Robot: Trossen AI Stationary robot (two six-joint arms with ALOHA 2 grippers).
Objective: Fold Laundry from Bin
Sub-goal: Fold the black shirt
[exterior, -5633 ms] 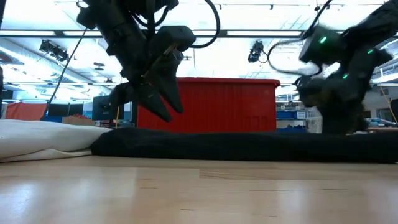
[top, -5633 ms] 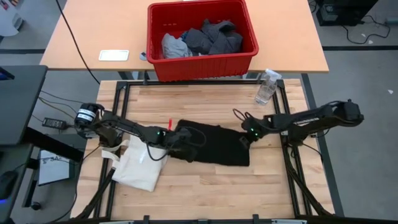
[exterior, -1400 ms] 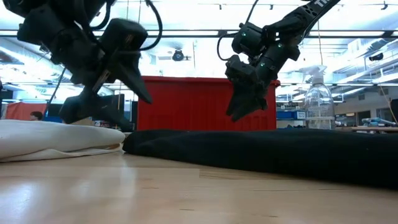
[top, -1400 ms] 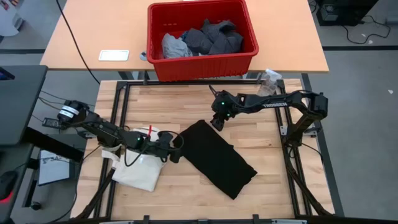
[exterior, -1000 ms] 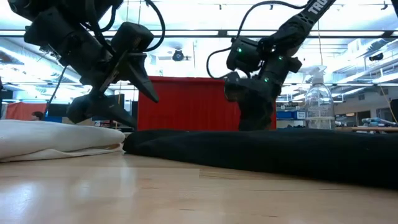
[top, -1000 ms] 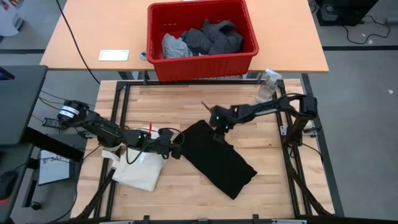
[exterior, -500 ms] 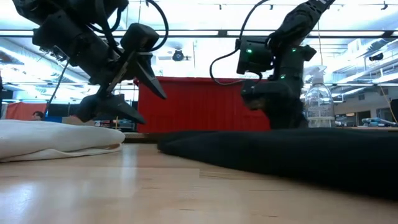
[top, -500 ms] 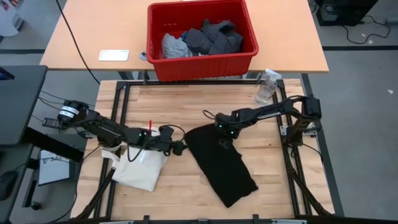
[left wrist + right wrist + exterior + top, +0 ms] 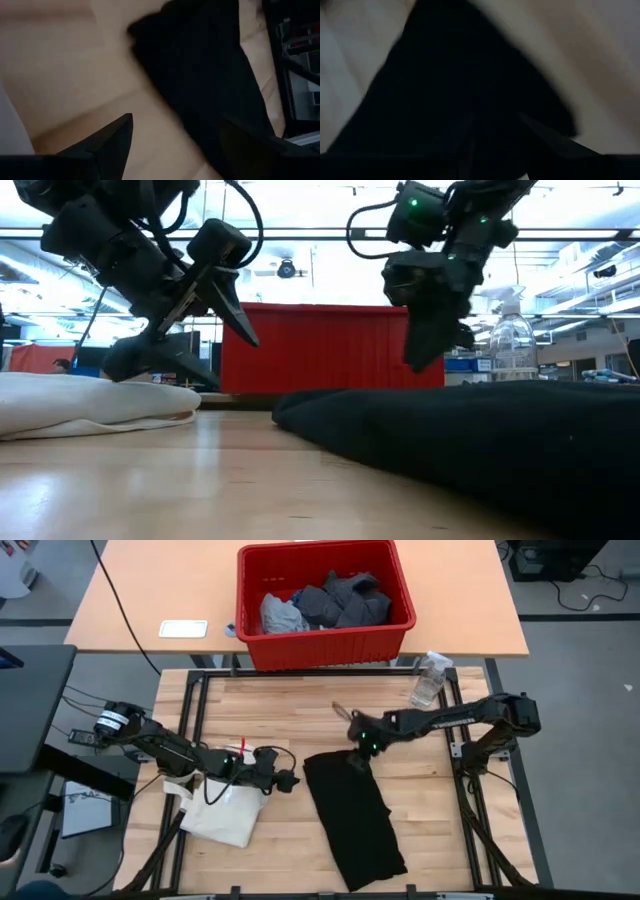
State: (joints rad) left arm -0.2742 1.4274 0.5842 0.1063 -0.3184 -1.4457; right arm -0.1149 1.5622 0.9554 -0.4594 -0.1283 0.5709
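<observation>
Folded black T-shirt [image 9: 355, 815] lying flat as a long strip on the pale wooden slatted desk [image 9: 300, 710], running from mid-desk toward the near edge, slightly slanted. In low view same black cloth [image 9: 480, 440] filling the right foreground.

Right gripper [image 9: 362, 752] at the far end of the black T-shirt, right over its top edge; in low view [image 9: 425, 355] hanging just above the cloth, apparently clear of it. Jaws partly spread, nothing seen pinched; right wrist view blurred, mostly black fabric [image 9: 460, 100].

Left gripper [image 9: 285, 781] low over bare wood between the cream canvas tote bag [image 9: 225, 812] and the black T-shirt, pointing toward the shirt, not touching it. Jaws spread wide, empty; both dark fingers [image 9: 105, 142] visible in left wrist view with wood and black cloth [image 9: 210, 85] beyond. In low view [image 9: 200, 320] held tilted above the tote [image 9: 90, 402].

Large rectangular red plastic bin [image 9: 325, 652] on the orange-tan table beyond the desk, holding dark grey tops [image 9: 345, 600] and a light grey piece [image 9: 280, 615]. Red bin also visible behind the arms in low view [image 9: 320, 350].

Clear plastic spray bottle [image 9: 430, 680] at the far right corner of the desk. White flat rectangular object [image 9: 183, 629] on the far table left of the bin.
</observation>
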